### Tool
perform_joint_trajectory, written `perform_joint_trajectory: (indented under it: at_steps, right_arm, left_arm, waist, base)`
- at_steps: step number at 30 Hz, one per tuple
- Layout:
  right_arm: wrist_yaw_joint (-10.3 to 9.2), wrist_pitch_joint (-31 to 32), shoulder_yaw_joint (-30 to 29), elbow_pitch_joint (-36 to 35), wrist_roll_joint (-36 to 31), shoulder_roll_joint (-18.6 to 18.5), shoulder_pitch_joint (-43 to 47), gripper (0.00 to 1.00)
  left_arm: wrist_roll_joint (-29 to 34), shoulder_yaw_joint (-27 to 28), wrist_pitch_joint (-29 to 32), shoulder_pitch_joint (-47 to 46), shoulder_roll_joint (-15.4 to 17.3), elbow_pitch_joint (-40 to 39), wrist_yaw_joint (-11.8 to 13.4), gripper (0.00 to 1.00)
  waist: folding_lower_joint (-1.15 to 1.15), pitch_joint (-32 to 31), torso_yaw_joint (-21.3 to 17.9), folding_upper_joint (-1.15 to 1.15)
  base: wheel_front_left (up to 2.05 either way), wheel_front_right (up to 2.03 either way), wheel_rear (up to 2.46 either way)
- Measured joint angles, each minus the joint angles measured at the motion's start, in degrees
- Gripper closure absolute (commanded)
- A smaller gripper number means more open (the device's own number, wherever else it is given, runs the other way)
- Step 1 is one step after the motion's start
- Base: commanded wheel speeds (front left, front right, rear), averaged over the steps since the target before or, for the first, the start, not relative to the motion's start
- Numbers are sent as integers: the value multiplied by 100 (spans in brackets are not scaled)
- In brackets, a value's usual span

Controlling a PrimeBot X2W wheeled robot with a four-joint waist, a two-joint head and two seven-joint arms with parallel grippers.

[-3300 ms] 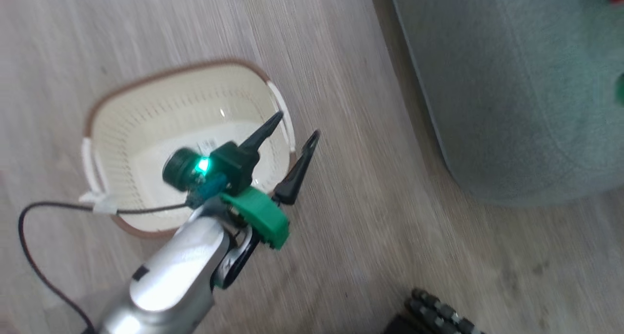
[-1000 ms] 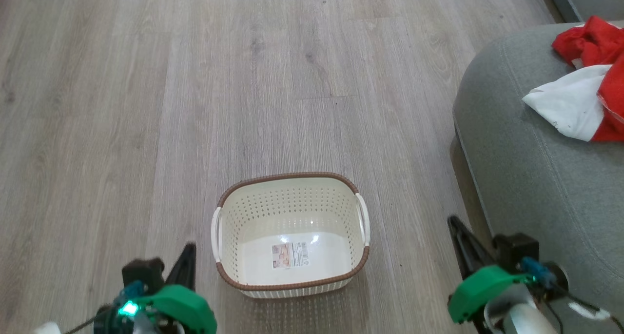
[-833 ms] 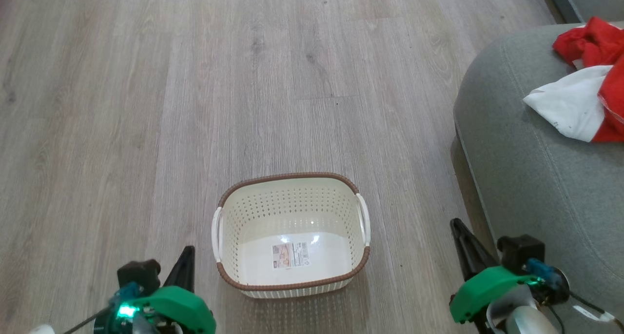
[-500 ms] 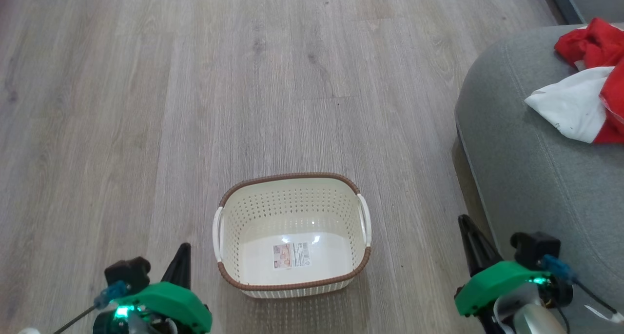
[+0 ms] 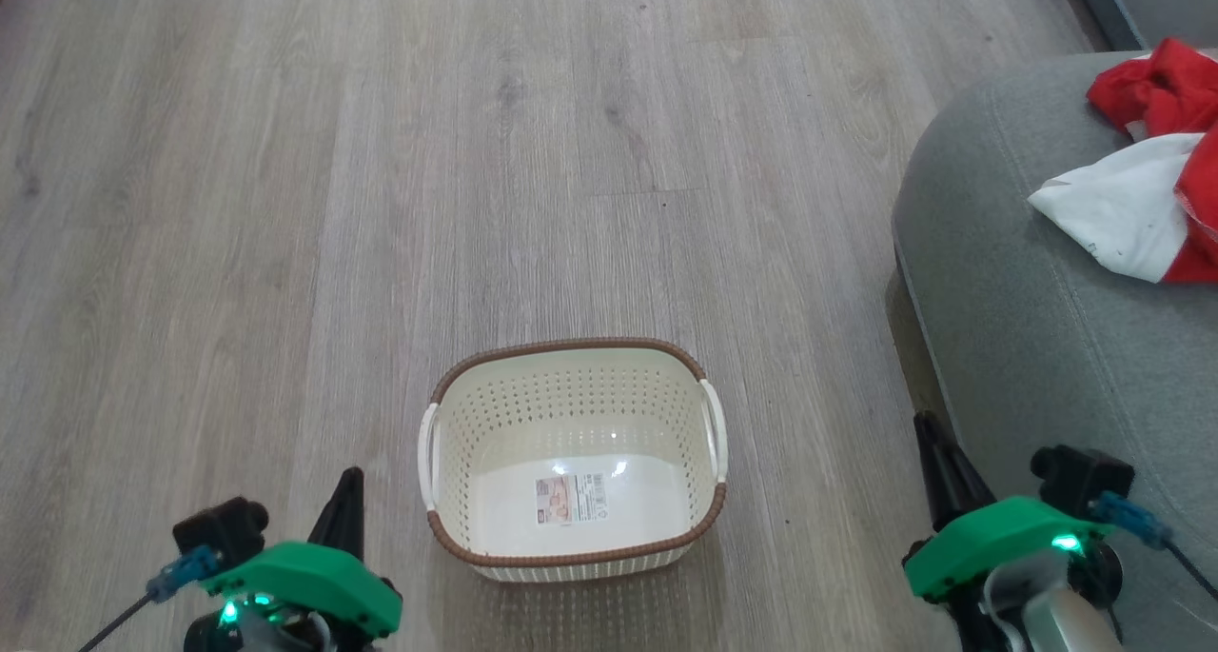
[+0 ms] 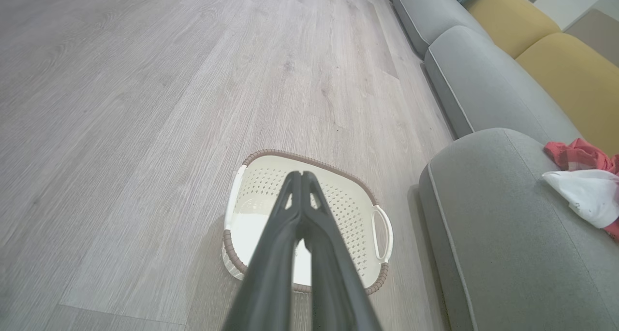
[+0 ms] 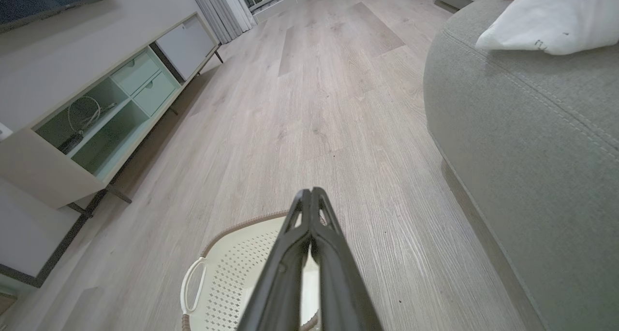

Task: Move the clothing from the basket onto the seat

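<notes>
My left gripper [image 6: 301, 175] has its fingers pressed together, tip to tip, with nothing between them. So does my right gripper [image 7: 310, 192]. In the head view both sit low, one on either side of the basket [image 5: 561, 345], and neither touches it.

The basket stands upright on the floor [image 5: 381, 205], brown rim level, with a label [image 5: 569, 498] on its bottom (the white handles are at its left and right ends). Bare boards run wide ahead of it and to my left. To my right a strip of floor separates its right handle from the seat [image 5: 1028, 347], whose rounded corner and front edge curve down close beside my right gripper.

The clothing [image 5: 1132, 209] lies on top of the seat, well back from that corner: red folds with a white panel turned towards the basket, the far side cut off by the picture's edge.

In the right wrist view a low cabinet [image 7: 96, 108] lines the wall across the floor, well apart from the basket. In the left wrist view more grey and yellow cushions [image 6: 512, 21] continue beyond the seat.
</notes>
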Motion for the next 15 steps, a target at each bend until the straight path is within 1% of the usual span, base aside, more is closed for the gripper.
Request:
perform_joint_trajectory:
  at_steps: [15]
  right_arm:
    - [0,246,-151,-132,933,14,0,100]
  left_arm:
    - [-849,145,241,0,-9,-177,-58,100]
  waist:
    - [0,-8,33,0]
  base:
    - [0,0,0]
